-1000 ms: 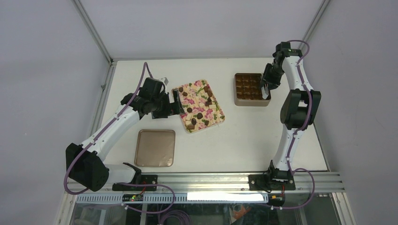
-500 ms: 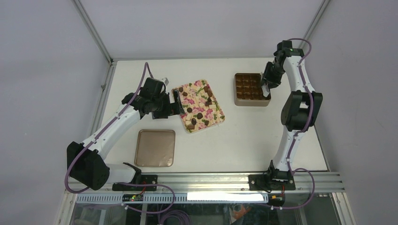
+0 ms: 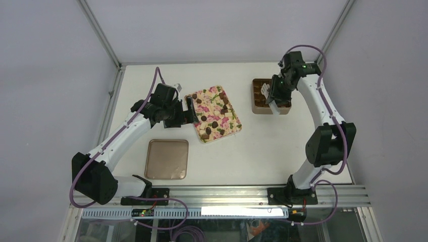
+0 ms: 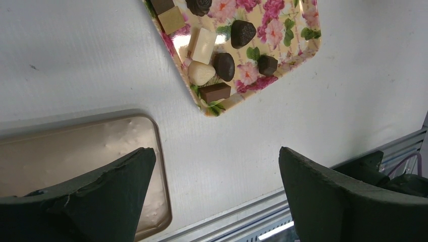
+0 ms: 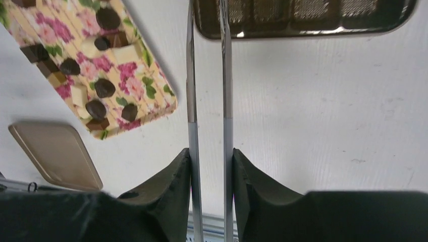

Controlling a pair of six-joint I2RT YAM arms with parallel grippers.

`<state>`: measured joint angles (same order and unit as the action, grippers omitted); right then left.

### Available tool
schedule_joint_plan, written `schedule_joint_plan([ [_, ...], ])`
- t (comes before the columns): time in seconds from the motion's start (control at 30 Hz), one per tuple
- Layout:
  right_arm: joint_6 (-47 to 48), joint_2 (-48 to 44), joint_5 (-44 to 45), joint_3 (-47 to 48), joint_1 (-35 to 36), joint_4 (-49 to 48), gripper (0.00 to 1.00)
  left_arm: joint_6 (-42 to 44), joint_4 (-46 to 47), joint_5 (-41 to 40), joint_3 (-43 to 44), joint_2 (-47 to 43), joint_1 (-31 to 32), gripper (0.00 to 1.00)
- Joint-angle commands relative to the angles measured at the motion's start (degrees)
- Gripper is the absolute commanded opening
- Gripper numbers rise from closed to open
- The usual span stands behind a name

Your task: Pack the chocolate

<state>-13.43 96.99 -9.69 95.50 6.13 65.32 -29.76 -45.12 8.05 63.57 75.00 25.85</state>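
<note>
The chocolate (image 3: 214,123), several small dark pieces with a few pale ones, lies on a floral tray (image 3: 237,128) in the middle of the table. It also shows in the left wrist view (image 4: 223,65) and the right wrist view (image 5: 105,87). My left gripper (image 3: 189,112) is open and empty at the tray's left edge (image 4: 214,156). My right gripper (image 3: 274,96) is shut on metal tongs (image 5: 224,75). It holds them over the brown grid box (image 3: 257,107), with their arms reaching past the box's corner (image 5: 303,31).
The flat tan lid (image 3: 166,159) lies near the front left and shows in both wrist views (image 4: 75,151) (image 5: 55,154). The floral tray shows in both too (image 4: 303,30) (image 5: 146,80). The metal rail runs along the table's near edge.
My right arm has swung from the box's right side to above the box, carrying the tongs leftward. The left arm has not moved.
</note>
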Motion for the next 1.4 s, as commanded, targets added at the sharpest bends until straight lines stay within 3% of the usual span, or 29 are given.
schedule_joint_plan([
  [0.0, -1.2, -6.1, -1.9, -4.2, 3.9, -2.8, 0.16, 0.4, 1.2, 1.3, 1.1, -1.8, 0.1, 0.99],
  [0.3, -2.2, -10.3, 2.4, -10.3, 20.1, 0.1, 0.18, -0.3, 0.8, 0.1, -0.3, -3.0, 0.1, 0.99],
  [0.47, -4.8, -9.2, 4.4, -12.2, 25.6, -1.1, 0.24, -0.7, 0.7, -0.2, -0.8, -2.9, 0.1, 0.99],
  [0.73, -7.5, -1.5, 5.8, -9.9, 28.5, -2.3, 0.3, -0.6, 0.5, -1.4, -0.9, -4.1, 0.1, 0.99],
  [1.03, -7.5, 3.7, 7.1, -7.4, 28.5, -3.9, 0.48, -0.1, -0.2, -2.3, -1.0, -4.7, 0.1, 0.99],
  [1.37, -6.0, 9.0, 8.5, -3.0, 29.3, -3.4, 0.51, 0.0, -0.4, -3.0, -1.2, -5.1, 0.1, 0.99],
])
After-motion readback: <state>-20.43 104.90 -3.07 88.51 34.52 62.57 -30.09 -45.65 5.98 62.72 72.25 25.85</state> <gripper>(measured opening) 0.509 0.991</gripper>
